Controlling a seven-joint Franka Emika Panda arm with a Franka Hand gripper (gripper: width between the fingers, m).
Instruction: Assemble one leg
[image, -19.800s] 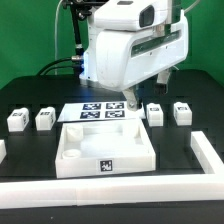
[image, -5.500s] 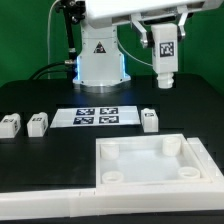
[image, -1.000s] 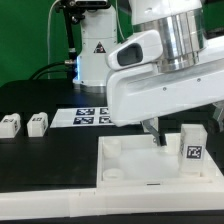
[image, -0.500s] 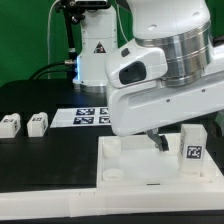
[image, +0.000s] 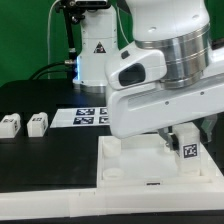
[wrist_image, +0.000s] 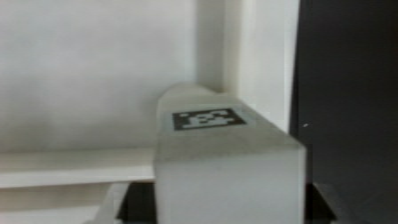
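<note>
My gripper (image: 181, 134) is shut on a white leg (image: 187, 146) with a square marker tag on its face. It holds the leg upright over the near corner of the white tray-like top (image: 128, 166) on the exterior view's right. I cannot tell whether the leg's lower end touches the top. In the wrist view the leg (wrist_image: 222, 150) fills the middle between my dark fingers (wrist_image: 135, 203), with the top's rim (wrist_image: 228, 45) beyond it. The arm's white body hides most of the gripper in the exterior view.
Two more legs (image: 10, 124) (image: 37, 123) stand on the black table at the exterior view's left. The marker board (image: 86, 116) lies behind the top. A white rail (image: 45, 205) runs along the table's front edge.
The arm has come lower and the held leg has shifted slightly toward the exterior view's left, closer to the top's corner. Earlier the leg was carried high above the table.
</note>
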